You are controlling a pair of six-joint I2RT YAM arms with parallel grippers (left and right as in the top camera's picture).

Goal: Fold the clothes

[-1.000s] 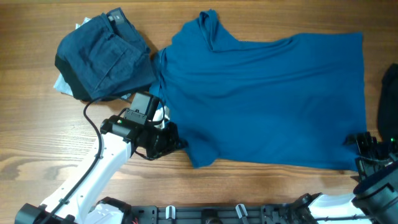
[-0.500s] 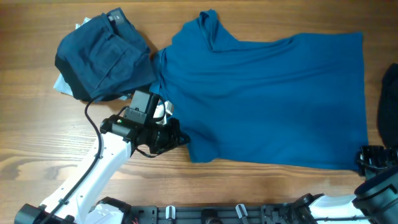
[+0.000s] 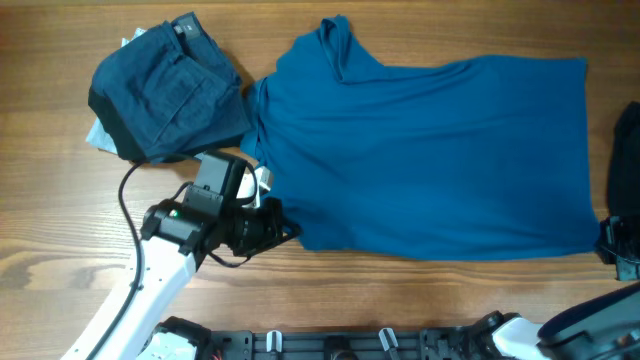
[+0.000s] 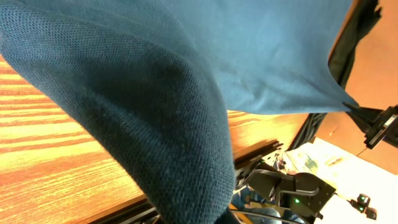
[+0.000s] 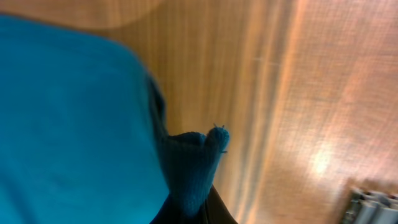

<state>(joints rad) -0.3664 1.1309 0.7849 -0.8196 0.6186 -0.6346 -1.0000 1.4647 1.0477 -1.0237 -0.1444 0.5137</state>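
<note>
The wood-grain tabletop (image 3: pixel 60 230) runs in warm brown planks, with a black rail (image 3: pixel 360 345) along its near edge. The royal-blue shirt (image 3: pixel 430 160) lies spread across the middle and right, its collar towards the left. The left gripper (image 3: pixel 285 228) is clenched on the shirt's near-left corner, and its wrist view shows the cloth lifted off the wood. The right gripper (image 3: pixel 612 242) pinches the near-right corner. Folded dark denim (image 3: pixel 165 90) sits far left over a pale-blue piece (image 3: pixel 98 137). A black piece (image 3: pixel 627 150) lies at the right edge.
</note>
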